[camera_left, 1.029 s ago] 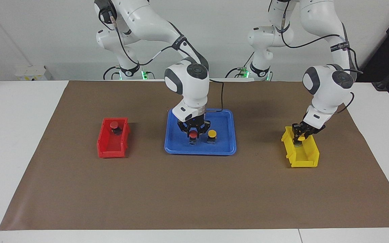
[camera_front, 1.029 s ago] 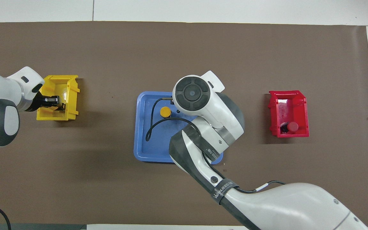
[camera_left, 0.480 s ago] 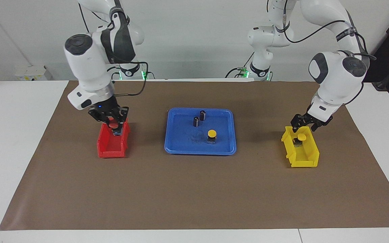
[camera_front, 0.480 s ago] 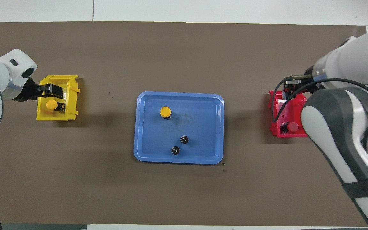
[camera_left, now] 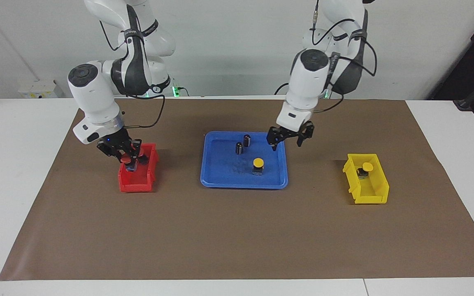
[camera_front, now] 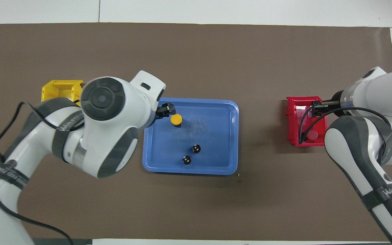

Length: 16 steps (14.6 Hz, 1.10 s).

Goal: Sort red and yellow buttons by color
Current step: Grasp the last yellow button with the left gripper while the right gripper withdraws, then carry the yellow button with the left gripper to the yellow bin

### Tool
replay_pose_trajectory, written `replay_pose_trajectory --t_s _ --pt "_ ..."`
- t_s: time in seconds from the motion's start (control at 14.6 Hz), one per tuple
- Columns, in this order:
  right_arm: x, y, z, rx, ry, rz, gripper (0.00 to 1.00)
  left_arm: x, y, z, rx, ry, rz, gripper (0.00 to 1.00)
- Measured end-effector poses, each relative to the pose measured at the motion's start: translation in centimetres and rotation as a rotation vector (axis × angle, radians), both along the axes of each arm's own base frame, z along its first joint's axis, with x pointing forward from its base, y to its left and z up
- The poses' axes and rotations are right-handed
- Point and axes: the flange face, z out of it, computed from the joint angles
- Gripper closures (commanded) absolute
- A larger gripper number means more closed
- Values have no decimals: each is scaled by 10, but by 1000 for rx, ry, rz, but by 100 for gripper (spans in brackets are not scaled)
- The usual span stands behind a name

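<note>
My right gripper (camera_left: 126,155) is shut on a red button (camera_left: 128,160) and holds it just above the red bin (camera_left: 136,187), which also shows in the overhead view (camera_front: 293,122). Another red button (camera_front: 312,135) lies in that bin, at its end nearer the robots. My left gripper (camera_left: 286,139) is open and empty over the blue tray's (camera_left: 220,181) edge toward the left arm's end. One yellow button (camera_left: 258,163) stands in the tray and also shows in the overhead view (camera_front: 176,119). Another yellow button (camera_left: 367,167) lies in the yellow bin (camera_left: 370,197).
Two dark cylinders (camera_left: 239,148) (camera_left: 247,139) without coloured caps stand in the tray, nearer the robots than the yellow button. A brown mat (camera_left: 237,234) covers the table. In the overhead view the left arm covers most of the yellow bin (camera_front: 58,86).
My right gripper carried a red button from the tray to the red bin and lowered it. My left gripper let go of a yellow button in the yellow bin and moved to the tray.
</note>
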Motion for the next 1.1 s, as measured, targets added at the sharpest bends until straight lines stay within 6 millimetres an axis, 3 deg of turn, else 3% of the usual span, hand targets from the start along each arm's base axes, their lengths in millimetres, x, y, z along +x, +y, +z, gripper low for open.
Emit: replay_pose_trajectory --t_s 0.14,0.27,0.41,0.48,0.55,0.62,0.82,0.89,0.96,1.1 --pt "-5 0 -16 1 -9 1 75 -6 -23 -30 17 -5 16 0" --pt "-10 1 -31 2 -13 2 75 -4 -29 -53 27 1 27 1" --pt "-14 3 -40 3 -18 7 75 0 -33 -71 36 -13 42 13" --pt "-15 4 -44 4 -16 8 75 1 -35 -78 37 -20 48 33" --pt "-15 4 -47 5 -15 9 74 2 -37 -82 35 -24 51 84" --pt "-15 4 -50 6 -18 9 71 2 -39 -82 33 -27 55 98" --pt "-14 4 -53 7 -19 9 68 2 -45 -75 20 -39 66 99" --pt "-14 4 -54 7 -19 9 61 3 -46 -72 17 -42 68 99" --pt "-15 4 -55 7 -21 9 45 5 -47 -67 17 -44 71 99" --pt "-16 4 -57 7 -19 9 34 14 -46 -44 33 -34 85 99"
